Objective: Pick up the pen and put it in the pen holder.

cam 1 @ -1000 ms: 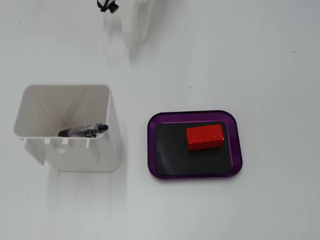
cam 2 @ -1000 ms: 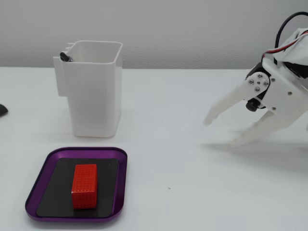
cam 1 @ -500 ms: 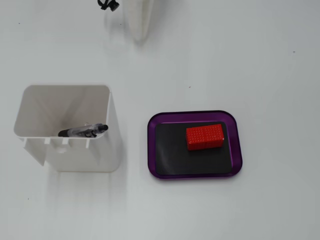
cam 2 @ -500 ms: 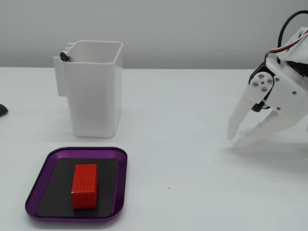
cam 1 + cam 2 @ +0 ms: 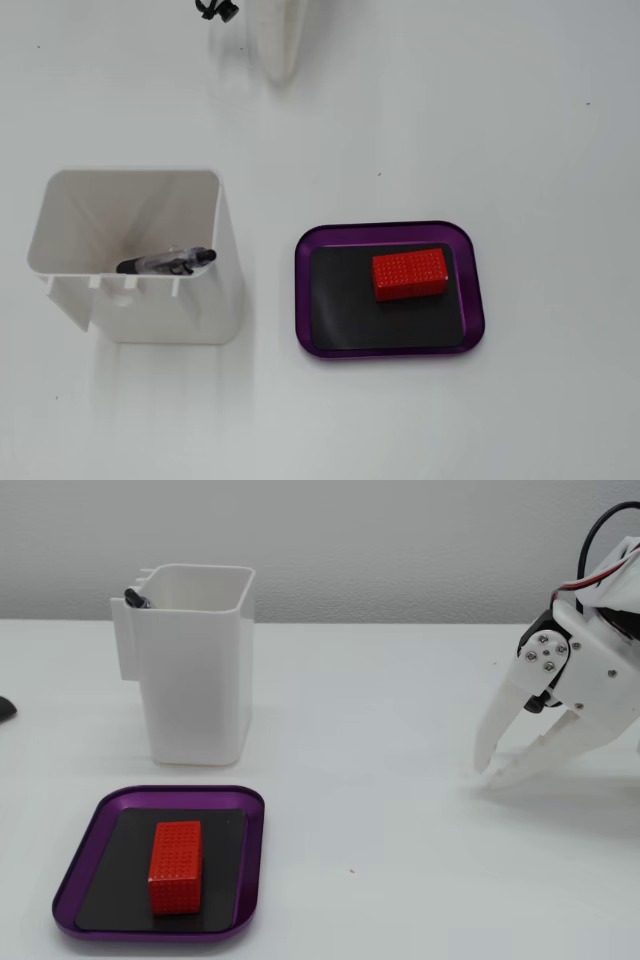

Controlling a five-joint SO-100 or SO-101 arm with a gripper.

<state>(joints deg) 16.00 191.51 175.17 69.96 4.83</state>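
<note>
The pen (image 5: 165, 263), clear with black ends, lies inside the white pen holder (image 5: 130, 175), leaning against its front rim. In the other fixed view only the pen's black end (image 5: 135, 597) shows above the holder's (image 5: 195, 680) front left corner. My white gripper (image 5: 493, 775) rests at the right on the table, far from the holder, with its fingertips together and nothing between them. In the fixed view from above only its blurred tip (image 5: 280, 72) shows at the top edge.
A purple tray (image 5: 390, 232) with a black inner mat holds a red block (image 5: 409, 273) beside the holder; both also show in the other fixed view, tray (image 5: 255, 850) and block (image 5: 176, 865). A small dark object (image 5: 5, 708) lies at the left edge.
</note>
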